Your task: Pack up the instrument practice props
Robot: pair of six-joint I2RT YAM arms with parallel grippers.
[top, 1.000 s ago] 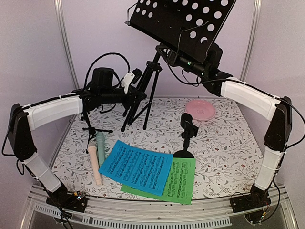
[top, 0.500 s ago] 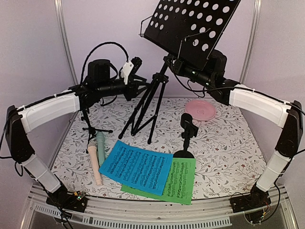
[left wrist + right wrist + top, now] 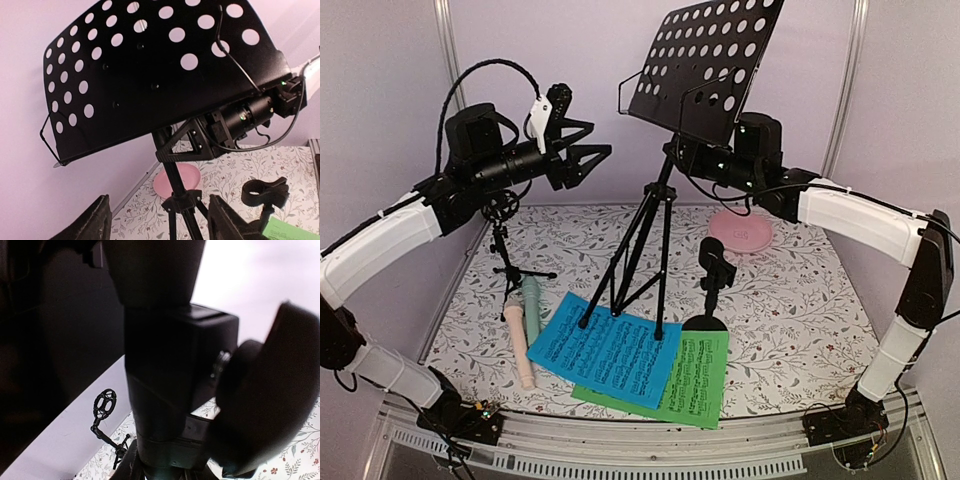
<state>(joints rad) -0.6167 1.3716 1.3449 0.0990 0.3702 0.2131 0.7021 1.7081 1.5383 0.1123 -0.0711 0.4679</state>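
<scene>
Left fingers point(image 3: 588, 152), upper left of frame: open, holding nothing. Right fingers point(image 3: 682, 158), upper centre: closed on the neck of the music rack point(image 3: 705, 60). The rack stands upright at centre, tripod feet on the blue sheet point(image 3: 610, 350).

The left arm point(image 3: 380, 240) and right arm point(image 3: 850, 215) have white sleeves between black joints. A black cable point(image 3: 495, 63) loops over the left gripper point(image 3: 592, 165) and its white bracket point(image 3: 540, 108). Green lights point(image 3: 720, 165) dot the right wrist.
</scene>
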